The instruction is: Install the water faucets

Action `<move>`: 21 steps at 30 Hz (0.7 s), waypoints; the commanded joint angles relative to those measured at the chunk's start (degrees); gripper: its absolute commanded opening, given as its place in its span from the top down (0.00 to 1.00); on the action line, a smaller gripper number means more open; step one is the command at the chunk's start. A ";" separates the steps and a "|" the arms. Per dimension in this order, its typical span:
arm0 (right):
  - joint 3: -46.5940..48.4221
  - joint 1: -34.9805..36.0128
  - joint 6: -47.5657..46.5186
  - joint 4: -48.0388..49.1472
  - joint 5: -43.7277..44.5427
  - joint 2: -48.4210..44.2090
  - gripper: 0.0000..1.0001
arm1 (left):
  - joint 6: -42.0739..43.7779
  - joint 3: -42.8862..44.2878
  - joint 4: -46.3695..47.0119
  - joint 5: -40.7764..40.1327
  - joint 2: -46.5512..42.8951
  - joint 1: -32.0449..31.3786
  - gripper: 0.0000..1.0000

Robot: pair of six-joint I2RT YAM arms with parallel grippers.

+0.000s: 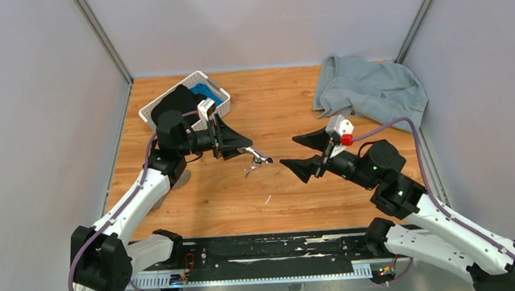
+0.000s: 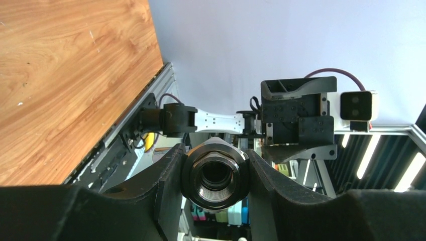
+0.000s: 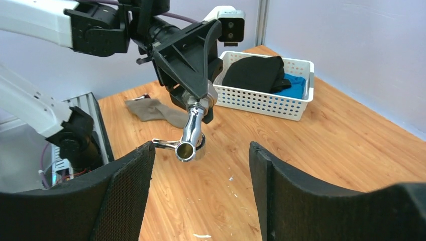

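My left gripper [image 1: 240, 147] is shut on the grey threaded fitting [image 2: 227, 146], which the left wrist view shows end-on between the fingers. From it the shiny tap [image 1: 260, 158] sticks out over the table toward the right arm. In the right wrist view the tap's spout [image 3: 192, 131] points at the camera and its winged handle [image 3: 165, 144] juts out to the left. A silver ring shape shows just behind the spout mouth; I cannot tell what it is. My right gripper [image 1: 289, 151] is open and empty, a short way from the tap, which shows between its fingers [image 3: 128, 196].
A white basket [image 1: 213, 85] with dark and blue cloth stands at the back left. A grey cloth [image 1: 367, 90] lies at the back right. A brownish sock [image 3: 155, 110] lies by the left arm. A black rail [image 1: 269, 249] runs along the near edge.
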 commanded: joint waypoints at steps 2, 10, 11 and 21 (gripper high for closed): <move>-0.78 3.14 2.05 6.07 4.32 6.03 0.31 | -0.90 2.89 3.35 1.16 0.84 -0.14 1.00; -1.51 9.43 7.96 12.06 11.51 12.91 0.28 | -0.94 4.42 3.35 1.20 1.83 -0.14 1.00; -1.36 10.03 7.97 11.94 12.25 13.75 0.28 | -0.95 4.52 3.35 1.20 1.77 -0.14 1.00; -4.42 11.00 16.47 20.95 20.54 19.47 0.60 | -1.16 2.95 3.35 0.52 -0.33 -0.14 1.00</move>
